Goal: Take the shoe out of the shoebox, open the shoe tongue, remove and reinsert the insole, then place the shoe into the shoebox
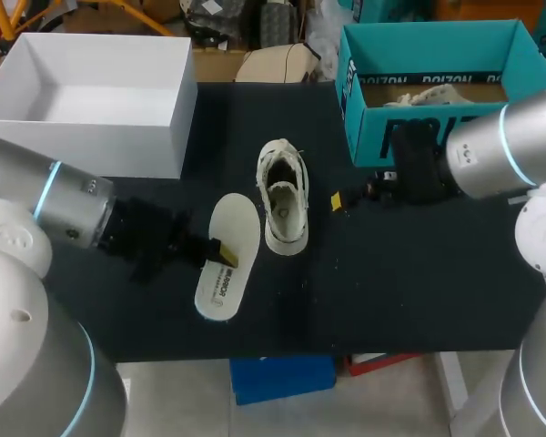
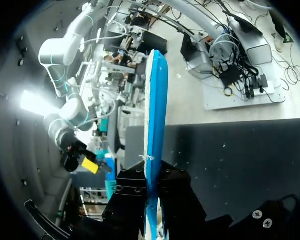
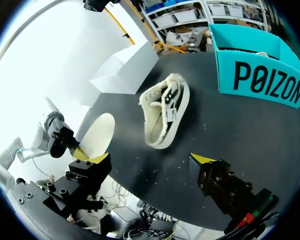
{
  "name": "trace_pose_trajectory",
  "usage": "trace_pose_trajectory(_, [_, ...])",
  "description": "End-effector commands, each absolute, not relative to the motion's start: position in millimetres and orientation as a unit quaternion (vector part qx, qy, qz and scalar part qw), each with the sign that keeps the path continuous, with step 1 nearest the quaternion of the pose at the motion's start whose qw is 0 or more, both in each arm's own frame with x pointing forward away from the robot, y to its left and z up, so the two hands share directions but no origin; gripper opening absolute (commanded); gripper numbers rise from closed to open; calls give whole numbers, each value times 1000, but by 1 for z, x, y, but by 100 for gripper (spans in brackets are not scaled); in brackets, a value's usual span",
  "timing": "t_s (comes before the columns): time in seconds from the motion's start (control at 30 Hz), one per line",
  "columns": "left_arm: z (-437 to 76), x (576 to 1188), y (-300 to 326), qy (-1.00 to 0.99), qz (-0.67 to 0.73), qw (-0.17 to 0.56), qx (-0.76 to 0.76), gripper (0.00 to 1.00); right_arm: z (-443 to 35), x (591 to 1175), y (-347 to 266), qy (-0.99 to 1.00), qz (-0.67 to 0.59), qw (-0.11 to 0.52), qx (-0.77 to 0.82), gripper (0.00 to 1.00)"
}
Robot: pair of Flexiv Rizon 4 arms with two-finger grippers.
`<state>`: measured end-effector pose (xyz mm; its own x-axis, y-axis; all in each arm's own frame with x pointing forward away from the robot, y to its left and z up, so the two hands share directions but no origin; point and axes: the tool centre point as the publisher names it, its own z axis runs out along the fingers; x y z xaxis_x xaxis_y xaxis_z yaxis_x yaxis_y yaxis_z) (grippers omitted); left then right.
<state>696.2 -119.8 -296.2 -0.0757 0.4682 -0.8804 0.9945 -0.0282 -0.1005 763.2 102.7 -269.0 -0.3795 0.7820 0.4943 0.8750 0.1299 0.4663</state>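
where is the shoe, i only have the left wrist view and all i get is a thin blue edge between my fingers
Observer: The shoe is out on the black table, between the white box and the teal shoebox, right beside the insole.
Operator: so that blue edge is the insole
Observer: Yes. The left gripper is shut on it. From above it shows a cream face and lies fully outside the shoe.
Operator: is the right arm in the way
Observer: No. The right gripper is open and empty on the shoe's other side, not touching it.
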Motion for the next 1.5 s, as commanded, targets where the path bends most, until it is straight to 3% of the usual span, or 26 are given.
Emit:
trace_pose_trajectory(0.03, [-297,694,-121,616,-397,331,594,0,-269,763,104,-749,-358,63,-554,100])
trace_pose_trajectory(0.3, [-298,693,-125,608,-408,327,597,0,-273,763,109,-751,-359,65,-550,100])
trace_pose_trajectory(0.63, [-307,682,-117,600,-437,307,596,0,-289,780,162,-795,-365,48,-483,100])
trace_pose_trajectory(1.17, [-306,679,-114,606,-442,290,594,0,-289,780,162,-795,-365,48,-483,100])
trace_pose_trajectory(1.33, [-306,679,-114,606,-442,290,594,0,-281,785,169,-859,-314,-74,-397,100])
trace_pose_trajectory(1.5, [-306,679,-114,606,-442,290,594,0,-281,790,172,-881,-294,-138,-345,100])
